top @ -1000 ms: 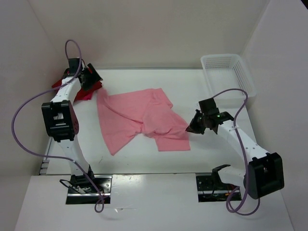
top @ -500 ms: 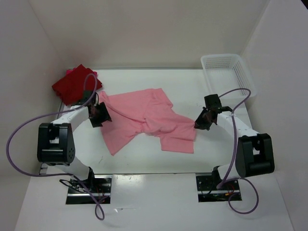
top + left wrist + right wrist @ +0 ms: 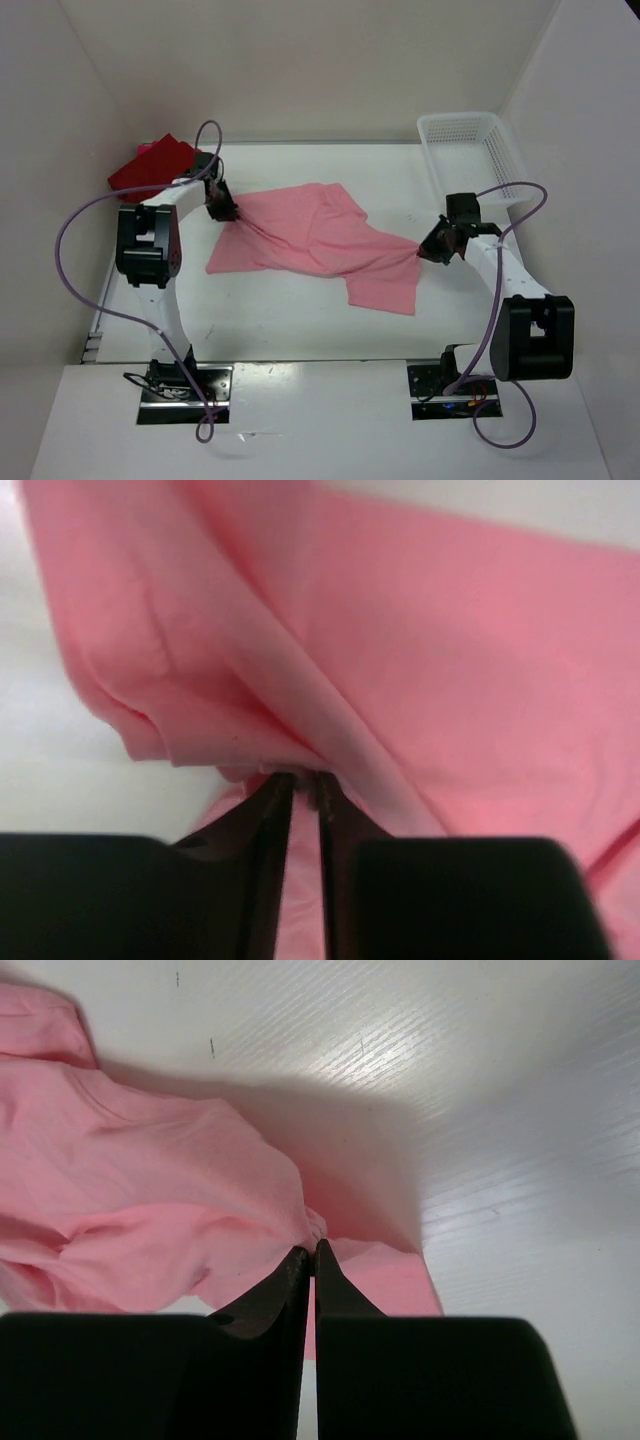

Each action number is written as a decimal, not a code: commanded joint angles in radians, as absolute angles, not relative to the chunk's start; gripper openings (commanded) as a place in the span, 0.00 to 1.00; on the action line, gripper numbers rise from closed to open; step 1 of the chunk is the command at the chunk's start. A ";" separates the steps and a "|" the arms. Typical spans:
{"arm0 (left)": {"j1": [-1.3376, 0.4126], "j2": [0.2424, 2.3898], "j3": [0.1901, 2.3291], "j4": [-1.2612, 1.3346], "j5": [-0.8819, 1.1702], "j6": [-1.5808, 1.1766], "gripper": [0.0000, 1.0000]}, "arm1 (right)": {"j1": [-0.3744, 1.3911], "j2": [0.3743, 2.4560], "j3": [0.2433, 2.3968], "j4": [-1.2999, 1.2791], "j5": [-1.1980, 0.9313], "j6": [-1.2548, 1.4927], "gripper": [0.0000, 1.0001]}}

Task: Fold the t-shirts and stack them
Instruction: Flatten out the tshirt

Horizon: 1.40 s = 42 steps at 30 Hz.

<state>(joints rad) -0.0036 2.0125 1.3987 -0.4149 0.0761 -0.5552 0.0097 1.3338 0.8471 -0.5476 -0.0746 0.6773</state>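
Note:
The light pink t-shirt (image 3: 310, 235) is stretched across the middle of the table between both arms. My left gripper (image 3: 230, 213) is shut on a bunched fold at the shirt's back left corner; in the left wrist view the fingertips (image 3: 303, 777) pinch that pink cloth (image 3: 450, 660). My right gripper (image 3: 425, 250) is shut on the shirt's right edge, and the right wrist view shows its tips (image 3: 313, 1247) closed on a gathered bit of the fabric (image 3: 130, 1180). A dark red t-shirt (image 3: 150, 172) lies folded at the back left corner, with a sliver of brighter pink cloth (image 3: 143, 150) behind it.
A white mesh basket (image 3: 460, 118) stands at the back right corner. White walls close in the table on three sides. Purple cables loop from both arms. The arm bases sit at the near edge.
My left gripper came from the red pile to the light pink shirt's left corner and closed on it. My right gripper drew its edge rightward, and the shirt has pulled out longer.

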 commanded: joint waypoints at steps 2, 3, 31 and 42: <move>-0.063 2.079 1.609 -0.431 0.035 -0.538 0.34 | 0.000 1.299 0.887 -0.568 -0.072 0.660 0.05; -0.063 2.063 1.609 -0.440 0.035 -0.538 0.46 | 0.000 1.299 0.887 -0.568 -0.072 0.660 0.05; 0.160 1.348 0.634 -0.172 0.154 -0.936 0.58 | -0.009 1.390 0.868 -0.477 -0.235 0.603 0.10; 0.160 1.466 0.632 -0.094 0.120 -0.968 0.48 | 0.000 1.371 0.868 -0.477 -0.235 0.603 0.10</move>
<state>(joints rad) 0.1589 1.4353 0.6289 -0.1371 0.1444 -0.9531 -0.0006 1.3972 0.8509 -0.5156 -0.2260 0.6159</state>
